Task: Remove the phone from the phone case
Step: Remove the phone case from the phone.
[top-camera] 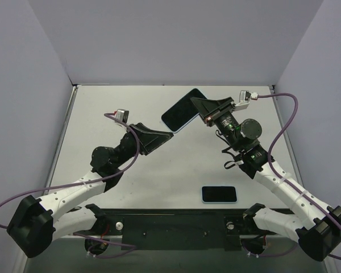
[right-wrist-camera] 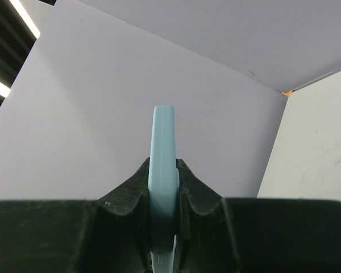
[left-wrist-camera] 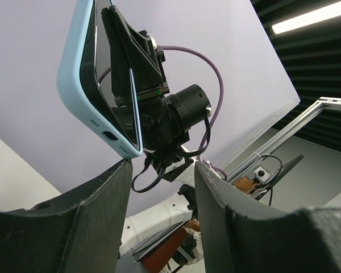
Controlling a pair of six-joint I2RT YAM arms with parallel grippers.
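My right gripper [top-camera: 206, 111] is shut on a phone with a dark screen in a light blue case [top-camera: 183, 110] and holds it tilted in the air above the far middle of the table. In the right wrist view the case [right-wrist-camera: 163, 148] shows edge-on, pinched between the fingers of that gripper [right-wrist-camera: 163, 170]. My left gripper [top-camera: 166, 133] is open just below the phone's near corner. In the left wrist view the case [left-wrist-camera: 79, 85] and the black screen [left-wrist-camera: 105, 74] hang above my open left gripper [left-wrist-camera: 162, 168]; the left fingertip [left-wrist-camera: 122, 168] is at the case's lower corner.
A second dark-screened phone with a light blue rim [top-camera: 219, 194] lies flat near the table's front edge, right of centre. Grey walls enclose the white table [top-camera: 102, 114] on the left, far and right sides. Purple cables loop from both arms.
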